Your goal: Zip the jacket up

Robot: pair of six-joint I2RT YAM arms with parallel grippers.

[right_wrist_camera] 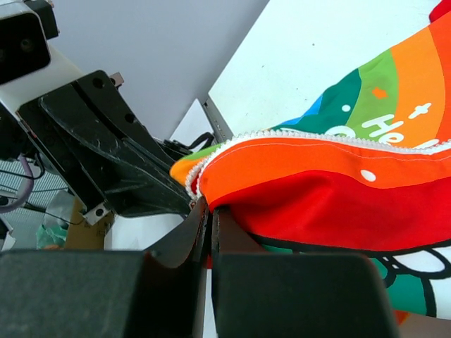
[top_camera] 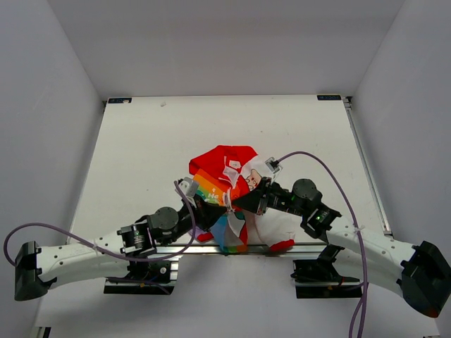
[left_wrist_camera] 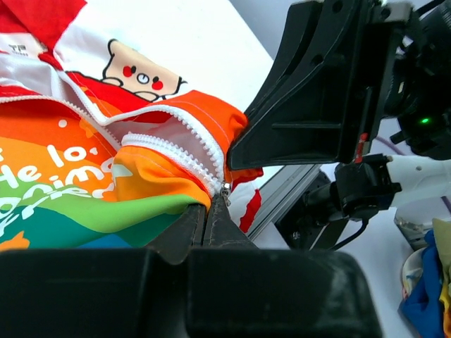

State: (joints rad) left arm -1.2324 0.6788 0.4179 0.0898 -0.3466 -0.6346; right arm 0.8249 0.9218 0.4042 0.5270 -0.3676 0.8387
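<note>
Blk wedge jaws pinch smooth jacket [left_wrist_camera: 70, 176] nr toothed zip [left_wrist_camera: 169, 156].

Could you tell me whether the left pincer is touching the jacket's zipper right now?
Touching. The left wrist view shows the left pincer shut on the lower end of the white zipper of the jacket, with no gap between them.

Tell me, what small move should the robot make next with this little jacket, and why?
Probably the left gripper should pull up along the zipper teeth, away from the rainbow hem, while the right gripper holds its side steady. Both are shut on the jacket near that hem, the left one's tips seemingly at the slider, and the teeth above lie parted.
</note>
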